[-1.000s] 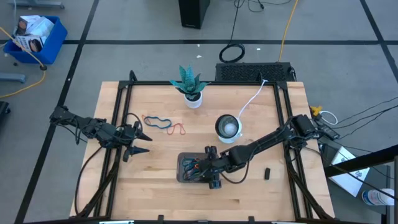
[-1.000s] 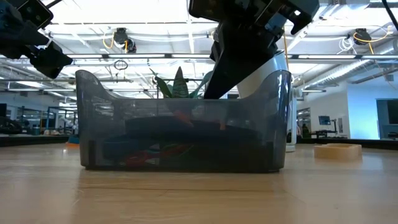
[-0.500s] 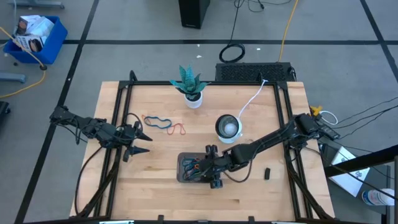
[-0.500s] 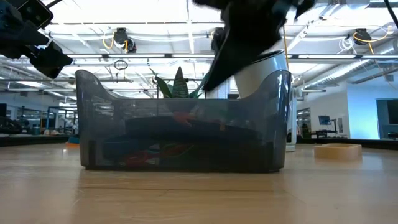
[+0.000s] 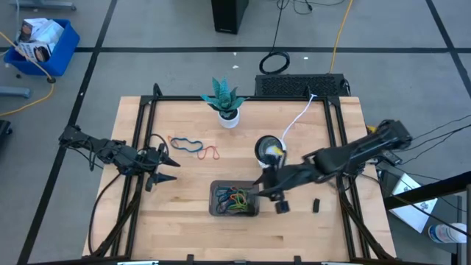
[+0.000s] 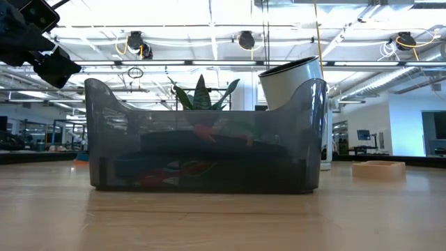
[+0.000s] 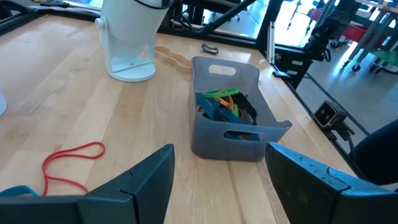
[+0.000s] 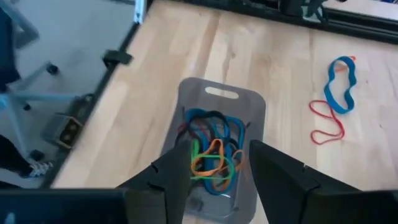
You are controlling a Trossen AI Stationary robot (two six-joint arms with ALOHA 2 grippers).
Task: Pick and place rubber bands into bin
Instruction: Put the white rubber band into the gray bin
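The dark grey bin (image 5: 234, 200) stands near the table's front middle, with several coloured rubber bands (image 8: 211, 149) lying in a heap inside it. My right gripper (image 5: 259, 188) hangs open above the bin's right end, nothing between its fingers (image 8: 273, 171). A blue rubber band (image 5: 188, 144) and a red one (image 5: 211, 153) lie flat on the table, to the left of and beyond the bin. My left gripper (image 5: 171, 160) waits open at the table's left, pointing at the bin (image 7: 230, 118), with the red band (image 7: 68, 165) just in front of it.
A white-silver bowl (image 5: 269, 149) stands just beyond the bin, with a potted plant (image 5: 223, 99) at the far middle. A white cable (image 5: 298, 118) runs from the bowl to the far right corner. A small dark object (image 5: 316, 205) lies at the front right. Black frame rails line both sides.
My right gripper has risen out of the bin and drawn back toward the table's right edge, leaving the low view upward. It carries nothing. The rubber bands in the bin, covered by it before, now show from above.
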